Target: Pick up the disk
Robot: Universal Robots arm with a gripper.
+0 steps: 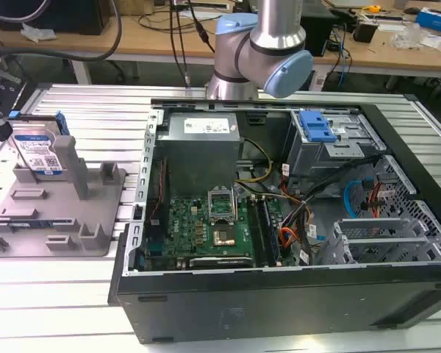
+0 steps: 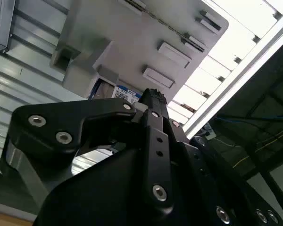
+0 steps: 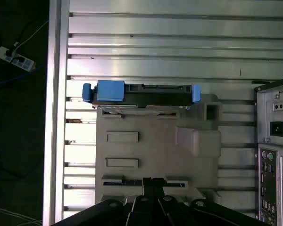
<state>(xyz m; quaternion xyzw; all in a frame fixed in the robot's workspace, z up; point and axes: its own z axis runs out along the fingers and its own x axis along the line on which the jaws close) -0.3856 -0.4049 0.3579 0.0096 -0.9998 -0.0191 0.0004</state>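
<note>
I see a slatted metal table (image 1: 59, 294) carrying an open computer case (image 1: 279, 294) on the exterior view's right. The robot arm (image 1: 268, 44) rises behind the case's far side. On the exterior view's left sits a grey plastic fixture (image 1: 59, 213). The disk (image 1: 38, 153) stands on edge at the fixture's far end, label facing the near side, blue rails along its edges. In the first wrist view the gripper (image 3: 153, 181) hovers above the fixture, apart from the disk (image 3: 141, 92), its fingertips pressed together and pinching nothing.
</note>
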